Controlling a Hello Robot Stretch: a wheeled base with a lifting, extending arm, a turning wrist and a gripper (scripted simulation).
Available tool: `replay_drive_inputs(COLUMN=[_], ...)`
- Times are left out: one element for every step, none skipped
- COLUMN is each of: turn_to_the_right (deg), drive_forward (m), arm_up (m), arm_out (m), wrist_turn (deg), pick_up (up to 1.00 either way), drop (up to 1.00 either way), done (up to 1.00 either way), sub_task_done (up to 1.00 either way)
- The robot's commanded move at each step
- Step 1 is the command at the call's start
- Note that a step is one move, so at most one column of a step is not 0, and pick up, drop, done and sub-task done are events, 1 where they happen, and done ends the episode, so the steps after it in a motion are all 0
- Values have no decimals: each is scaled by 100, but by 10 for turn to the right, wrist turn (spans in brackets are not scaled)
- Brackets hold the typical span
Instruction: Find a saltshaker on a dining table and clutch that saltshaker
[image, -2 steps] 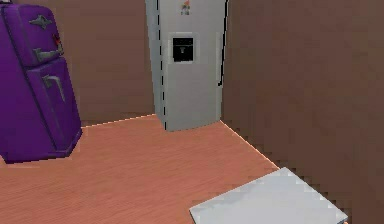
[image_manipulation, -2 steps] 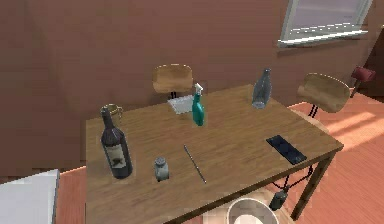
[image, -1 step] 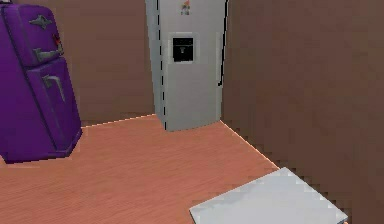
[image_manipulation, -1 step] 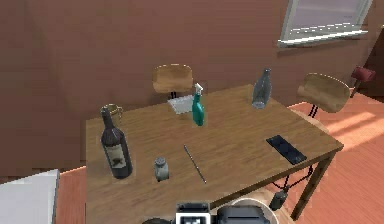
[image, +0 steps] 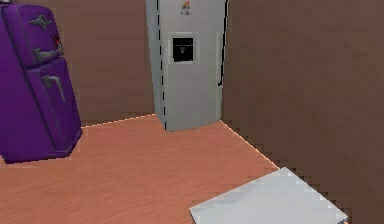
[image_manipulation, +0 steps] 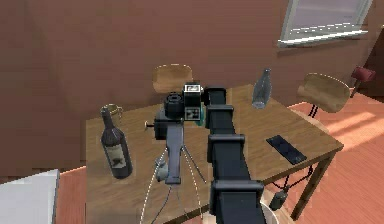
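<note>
A wooden dining table (image_manipulation: 300, 130) stretches across the arm side view. The dark arm bar (image_manipulation: 228, 160) rises from the bottom edge over it, ending at two white marked squares (image_manipulation: 202, 95). Left of them is the gripper's dark body, and the gripper (image_manipulation: 172, 172) points down toward the tabletop. A small grey upright shape (image_manipulation: 173, 152) stands at the fingers against the tabletop, and its form does not tell me whether it is a saltshaker. I cannot tell whether the gripper holds anything.
On the table stand a dark bottle (image_manipulation: 115, 145) at the left and a pale bottle (image_manipulation: 262, 88) at the back, with a flat dark object (image_manipulation: 286, 149) lying at the right. Two wooden chairs (image_manipulation: 172, 76) (image_manipulation: 325, 92) stand behind. The forward view has a purple fridge (image: 35, 85), a grey fridge (image: 190, 60) and a white slab (image: 270, 205).
</note>
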Motion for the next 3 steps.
replay_drive_inputs(turn_to_the_right=[0,0,0], drive_forward=[0,0,0], arm_up=[0,0,0], arm_out=[0,0,0], wrist_turn=[450,450,450], pick_up=[0,0,0], drop=[0,0,0], done=[0,0,0], sub_task_done=[0,0,0])
